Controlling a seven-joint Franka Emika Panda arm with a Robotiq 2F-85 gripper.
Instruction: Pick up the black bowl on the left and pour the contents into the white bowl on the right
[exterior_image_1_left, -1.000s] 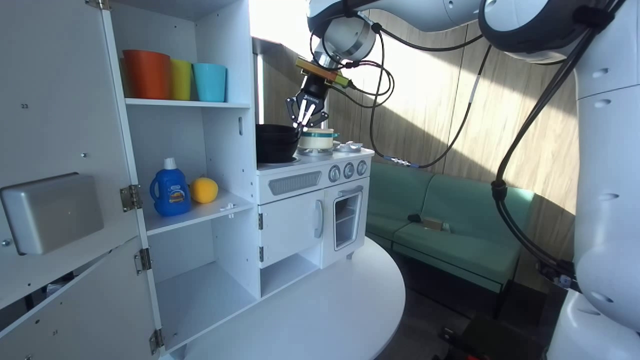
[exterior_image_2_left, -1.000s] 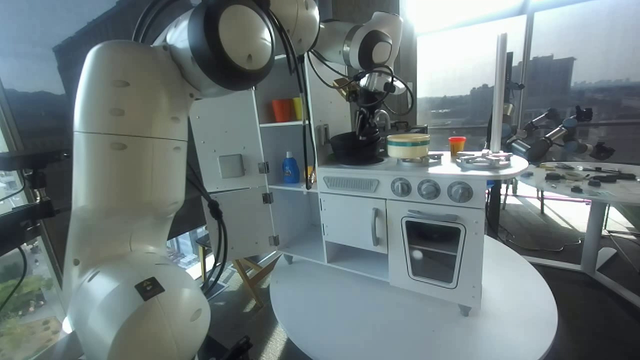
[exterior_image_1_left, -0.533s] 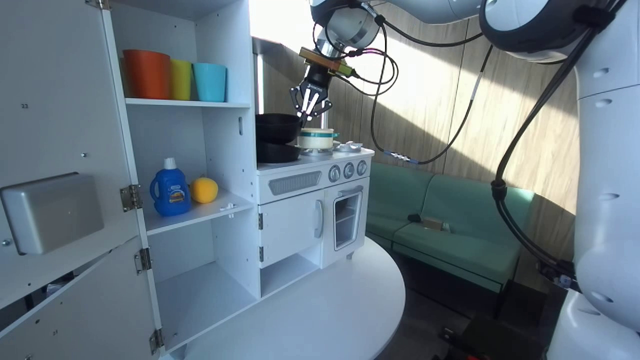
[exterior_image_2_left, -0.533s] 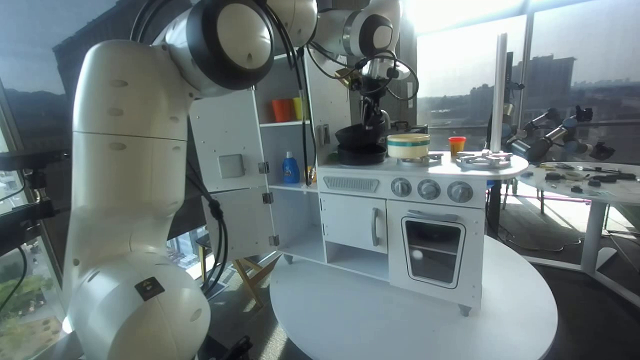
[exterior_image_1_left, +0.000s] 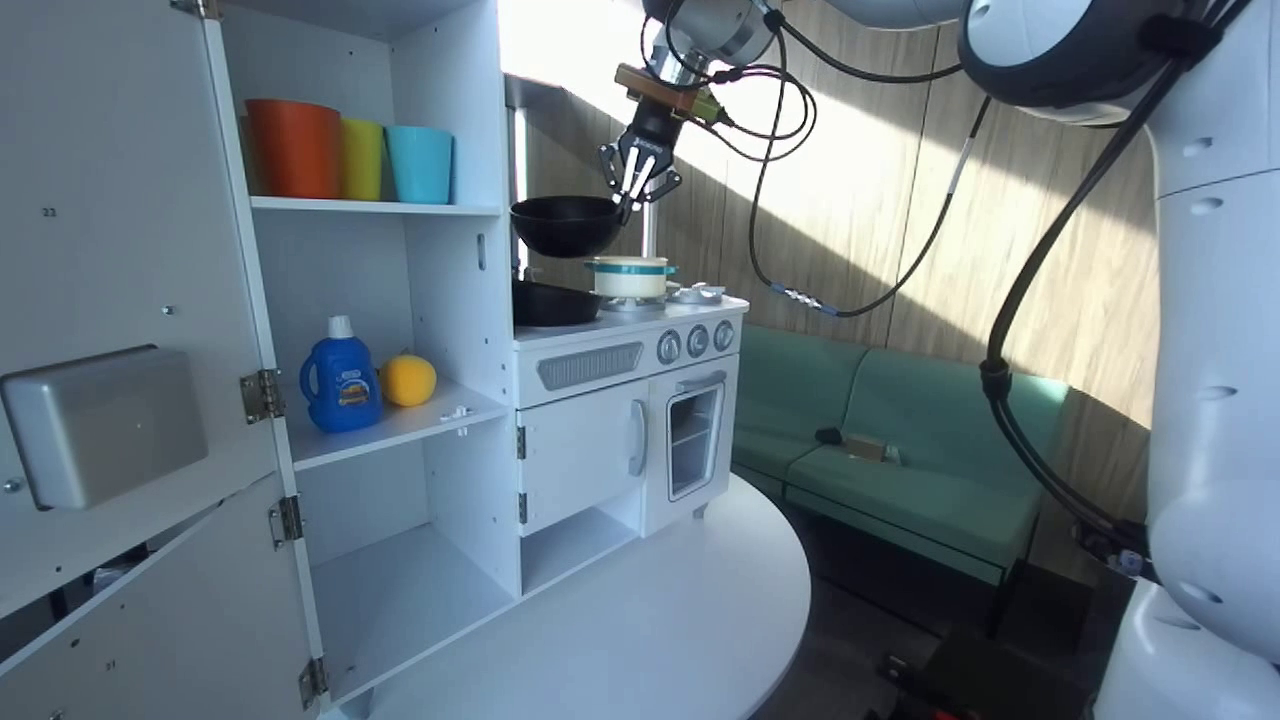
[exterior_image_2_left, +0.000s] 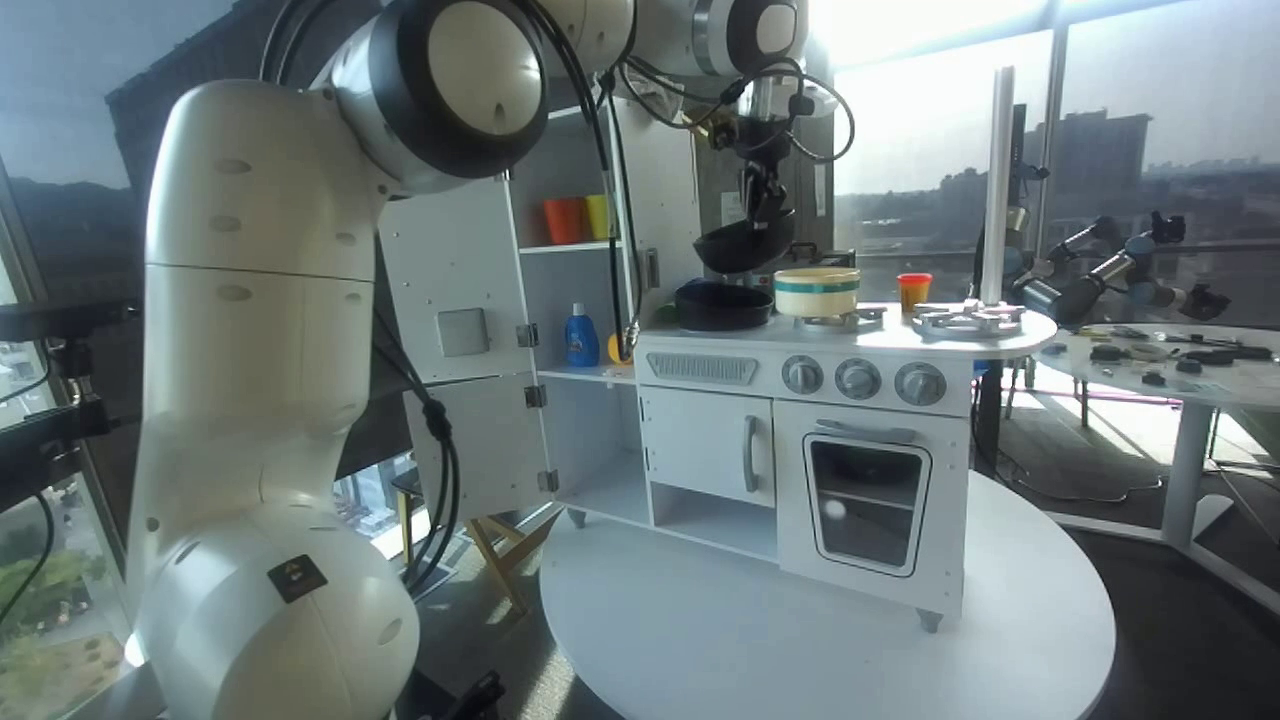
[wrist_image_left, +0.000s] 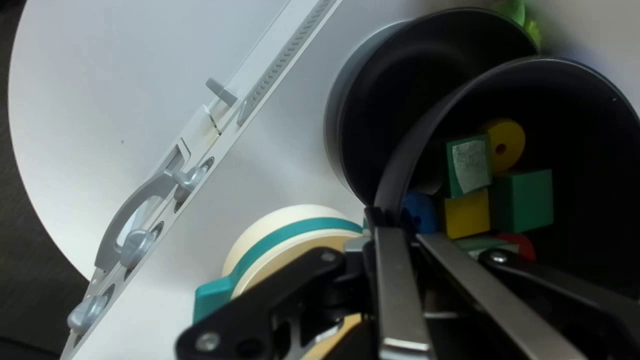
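Evidently the carrying step: gripper clenched on the black bowl at its rim, aloft toward the toy-kitchen countertop's left edge; next, centre it over the teal-banded cream pot and tip.

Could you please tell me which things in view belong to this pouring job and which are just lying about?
For the job: pincer; black bowl it grips; blocks in that bowl; white bowl.
Lying about: shallow black pan; blue bottle; round yellow thing; orange cup; yellow cup; turquoise cup; red-lidded tub.
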